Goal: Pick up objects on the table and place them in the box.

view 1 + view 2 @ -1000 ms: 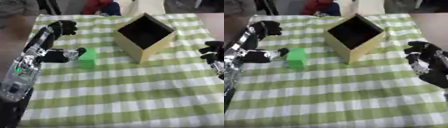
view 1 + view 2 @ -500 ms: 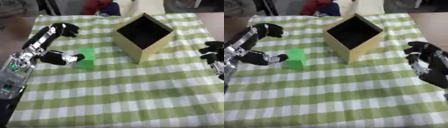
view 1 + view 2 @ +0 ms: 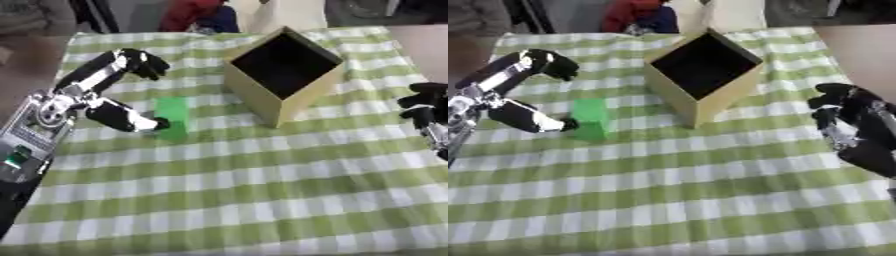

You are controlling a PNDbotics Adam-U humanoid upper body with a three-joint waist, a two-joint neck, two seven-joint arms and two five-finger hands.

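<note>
Green block (image 3: 172, 117) lies on the checked surface (image 3: 262, 190), left of the open cardboard box (image 3: 282, 75), long axis running away from the robot. Left robot hand (image 3: 92, 95) straddles it: thumb touching its near left side, fingers spread above, not closed. Right robot hand (image 3: 855, 127) idles curled, well apart.

Your tabletop (image 3: 262, 200) under a green-and-white checked cloth (image 3: 227, 165) that lies askew, a red and blue shape (image 3: 197, 12) past its far edge, a pale upright panel (image 3: 289, 15) just beside that, brown surface (image 3: 859, 55) at your far right
</note>
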